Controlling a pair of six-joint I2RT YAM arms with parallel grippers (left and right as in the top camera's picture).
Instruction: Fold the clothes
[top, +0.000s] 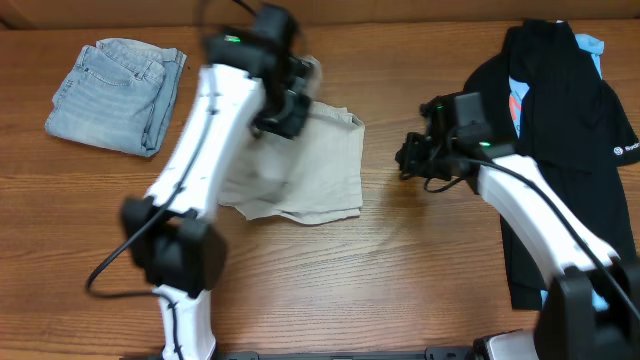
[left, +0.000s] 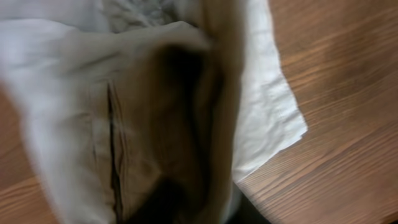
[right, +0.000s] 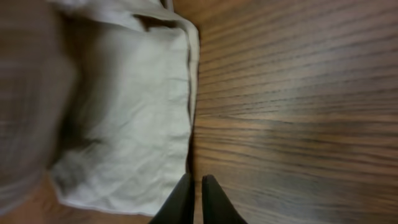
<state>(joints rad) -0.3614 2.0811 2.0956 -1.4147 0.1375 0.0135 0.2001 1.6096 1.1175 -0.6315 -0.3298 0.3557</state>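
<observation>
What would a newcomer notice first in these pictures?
The beige shorts lie crumpled in the centre, the white left arm reaching over them; their cloth fills the left wrist view. Folded blue jeans lie far left, a black shirt right, and the right fingers hover nearly closed over the table.

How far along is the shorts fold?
Done: denim lies folded top left. In hand: khaki shorts rumpled mid-table, left claw over their far edge, fabric filling its camera; grip hidden. The right claw is shut, empty, beside them. To do: finish the shorts; black shirt lies spread at right.
</observation>
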